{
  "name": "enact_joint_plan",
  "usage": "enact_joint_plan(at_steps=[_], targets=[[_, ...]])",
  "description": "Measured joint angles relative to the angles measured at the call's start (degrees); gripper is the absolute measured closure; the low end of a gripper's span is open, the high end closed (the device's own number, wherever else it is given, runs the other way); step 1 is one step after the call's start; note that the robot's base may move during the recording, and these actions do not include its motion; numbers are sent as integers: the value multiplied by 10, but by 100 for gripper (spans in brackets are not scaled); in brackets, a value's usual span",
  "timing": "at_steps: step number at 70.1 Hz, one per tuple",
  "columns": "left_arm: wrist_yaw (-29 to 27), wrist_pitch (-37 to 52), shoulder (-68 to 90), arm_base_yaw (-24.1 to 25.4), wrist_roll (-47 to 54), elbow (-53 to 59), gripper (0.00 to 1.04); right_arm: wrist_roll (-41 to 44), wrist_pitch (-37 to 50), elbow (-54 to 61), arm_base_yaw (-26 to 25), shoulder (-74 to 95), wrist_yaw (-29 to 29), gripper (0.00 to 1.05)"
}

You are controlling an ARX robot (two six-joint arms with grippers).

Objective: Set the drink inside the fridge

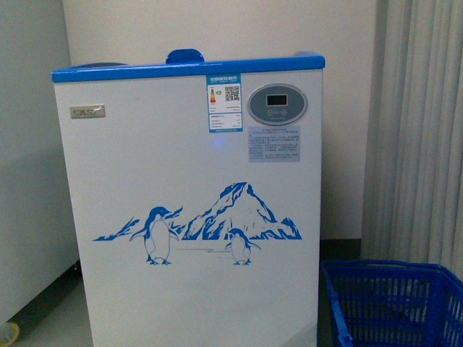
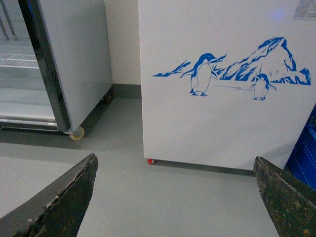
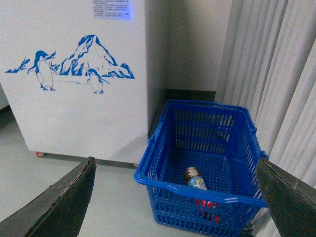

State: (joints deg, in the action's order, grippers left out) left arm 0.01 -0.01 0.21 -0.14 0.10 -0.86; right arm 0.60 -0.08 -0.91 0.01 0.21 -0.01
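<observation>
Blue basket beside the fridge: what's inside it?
One drink lying on the blue basket's floor, nothing else visible. The near wall covers its lower part; only red shows through the mesh.

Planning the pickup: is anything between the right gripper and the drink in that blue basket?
Only the basket's near wall: the drink lies inside, just behind it. Above the drink, nothing visible blocks the open right gripper.

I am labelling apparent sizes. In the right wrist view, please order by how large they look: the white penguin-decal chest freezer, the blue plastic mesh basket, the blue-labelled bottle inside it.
1. White chest freezer, largest though cropped.
2. Blue plastic mesh basket.
3. Blue-labelled bottle, smallest, partly hidden by the basket wall.
</observation>
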Motion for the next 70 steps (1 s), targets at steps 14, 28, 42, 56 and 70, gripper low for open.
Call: enact_joint_plan(at_steps=[14,28,42,56,70], targets=[[0,0,0,0,0,0,8,0,0,0,0,0,0,8],[0,0,0,0,0,0,8,0,0,0,0,0,0,8],[0,0,0,0,0,0,8,0,0,0,0,0,0,8],[0,0,0,0,0,0,8,0,0,0,0,0,0,8],[0,0,0,0,0,0,8,-2,-1,0,0,2,4,8]])
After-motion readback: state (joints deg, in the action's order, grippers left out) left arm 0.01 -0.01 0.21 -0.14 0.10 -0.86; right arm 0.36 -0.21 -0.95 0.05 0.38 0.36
